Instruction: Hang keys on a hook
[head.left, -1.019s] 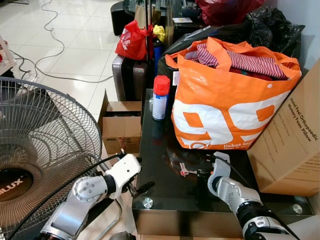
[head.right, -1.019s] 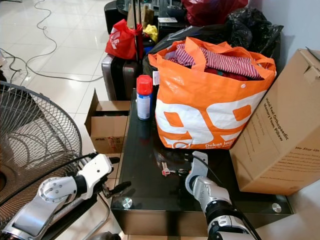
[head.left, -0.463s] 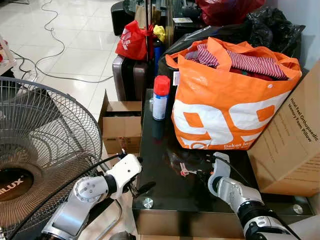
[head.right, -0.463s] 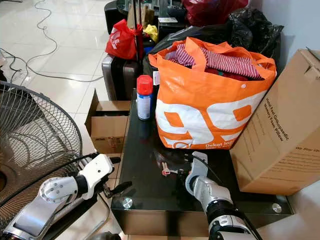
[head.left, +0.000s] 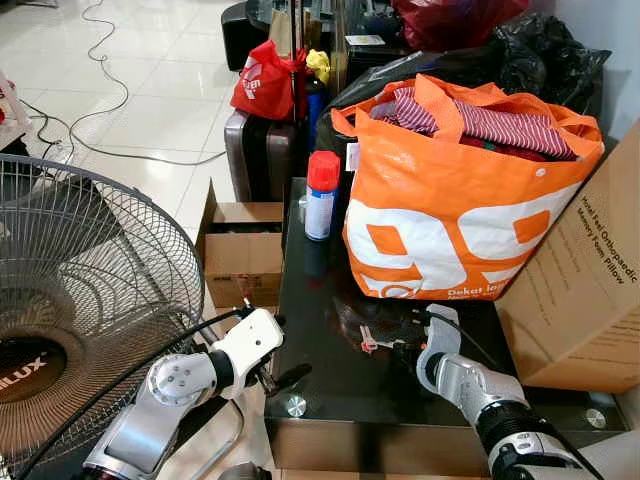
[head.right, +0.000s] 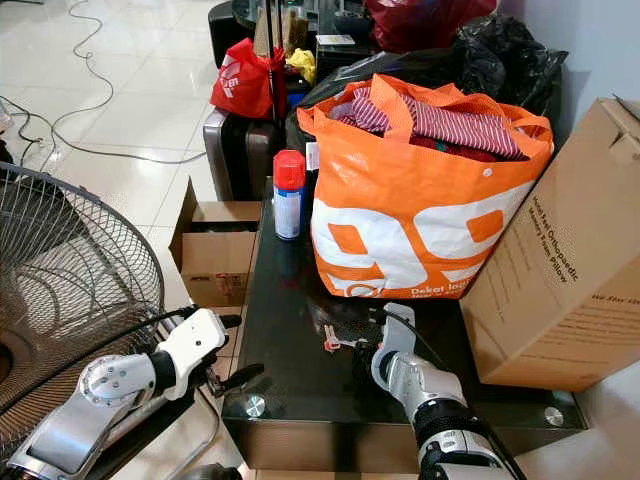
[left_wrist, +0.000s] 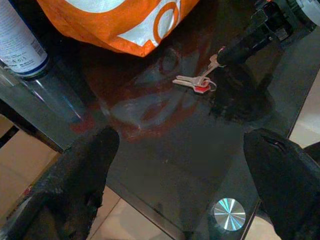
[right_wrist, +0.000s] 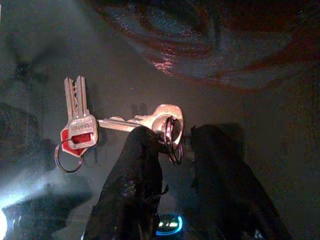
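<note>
Currently I note the right gripper (right_wrist: 172, 142) low on the black glass table (head.left: 330, 385), its fingers (right_wrist: 132, 165) narrowly parted astride the ring of the keys (right_wrist: 120, 125). Keys lie flat at the orange bag's (head.left: 450, 220) 6 o'clock. Left gripper (left_wrist: 180, 160) hangs spread wide at the table's 8 o'clock corner.
</note>
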